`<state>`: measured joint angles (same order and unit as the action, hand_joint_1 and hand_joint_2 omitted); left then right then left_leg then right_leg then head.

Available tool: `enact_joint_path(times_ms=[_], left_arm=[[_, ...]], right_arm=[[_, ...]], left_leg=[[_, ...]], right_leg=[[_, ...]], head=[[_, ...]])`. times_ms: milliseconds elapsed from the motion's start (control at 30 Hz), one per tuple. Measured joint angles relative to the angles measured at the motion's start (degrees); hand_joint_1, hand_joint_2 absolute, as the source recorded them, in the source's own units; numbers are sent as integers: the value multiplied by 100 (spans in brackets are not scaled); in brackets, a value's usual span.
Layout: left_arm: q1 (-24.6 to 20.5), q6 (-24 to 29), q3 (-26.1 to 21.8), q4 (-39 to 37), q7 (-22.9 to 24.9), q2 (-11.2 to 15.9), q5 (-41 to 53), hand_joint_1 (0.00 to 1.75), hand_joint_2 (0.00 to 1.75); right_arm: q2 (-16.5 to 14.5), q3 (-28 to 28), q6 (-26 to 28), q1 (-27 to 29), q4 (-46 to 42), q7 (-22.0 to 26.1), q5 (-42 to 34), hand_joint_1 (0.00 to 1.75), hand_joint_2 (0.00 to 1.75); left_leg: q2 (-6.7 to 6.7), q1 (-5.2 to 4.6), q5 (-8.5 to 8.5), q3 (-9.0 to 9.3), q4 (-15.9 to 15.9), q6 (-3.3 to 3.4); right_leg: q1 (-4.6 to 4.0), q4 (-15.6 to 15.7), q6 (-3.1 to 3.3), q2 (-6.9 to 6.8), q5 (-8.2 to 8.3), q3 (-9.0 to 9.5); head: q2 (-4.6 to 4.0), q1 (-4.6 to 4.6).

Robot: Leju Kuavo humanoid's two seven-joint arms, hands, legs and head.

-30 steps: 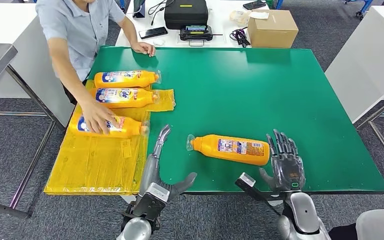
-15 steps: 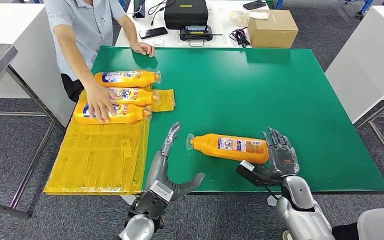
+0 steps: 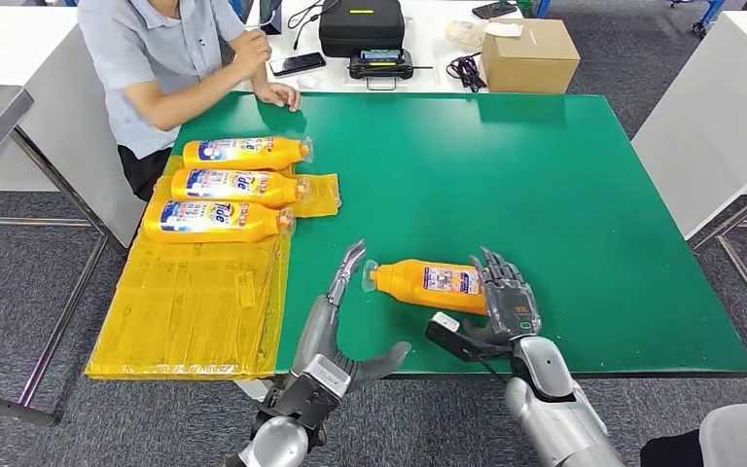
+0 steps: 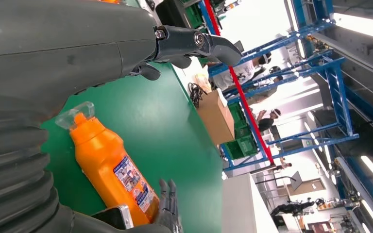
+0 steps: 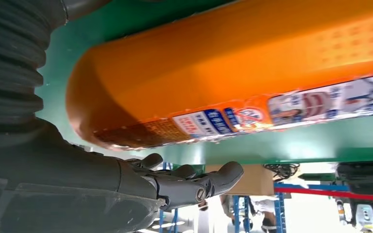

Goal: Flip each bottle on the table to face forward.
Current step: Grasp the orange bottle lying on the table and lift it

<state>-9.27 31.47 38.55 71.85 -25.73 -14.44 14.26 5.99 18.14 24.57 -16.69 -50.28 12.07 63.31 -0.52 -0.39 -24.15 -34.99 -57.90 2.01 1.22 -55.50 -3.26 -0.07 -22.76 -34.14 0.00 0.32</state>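
Right robot hand [image 3: 506, 297], fingers spread, rests against the orange bottle's [image 3: 426, 283] base; left robot hand [image 3: 336, 316] open.

I note the near bottle [image 3: 438, 284] is smooth orange plastic with a glossy printed paper-like label and a clear plastic cap. The green table top [image 3: 545, 175] looks matt and even. The yellow sheet [image 3: 195, 311] appears a thin, shiny plastic film, creased. My right hand [image 3: 506, 304] shows dark, slightly glossy fingers; the left hand [image 3: 336, 321] reads as grey metal-like with a ribbed, rubbery cover. The cardboard box [image 3: 530, 55] is matt brown.
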Motion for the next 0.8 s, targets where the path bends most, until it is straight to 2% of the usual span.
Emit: enact_joint_path(times_ms=[367, 800], left_arm=[[-6, -66, 47, -5, 66, 3, 27, 0, 175], [-5, -72, 49, -5, 104, 6, 54, 0, 175]], right_arm=[[-22, 260, -214, 48, -222, -177, -409, 0, 175], [-9, 256, -137, -18, -131, -399, -299, 0, 175]], left_leg=[[-1, 0, 0, -1, 0, 0], [-1, -1, 0, -1, 0, 0]], right_leg=[[0, 0, 0, 0, 0, 0], [0, 0, 0, 0, 0, 0]], head=[[0, 1], [0, 1]])
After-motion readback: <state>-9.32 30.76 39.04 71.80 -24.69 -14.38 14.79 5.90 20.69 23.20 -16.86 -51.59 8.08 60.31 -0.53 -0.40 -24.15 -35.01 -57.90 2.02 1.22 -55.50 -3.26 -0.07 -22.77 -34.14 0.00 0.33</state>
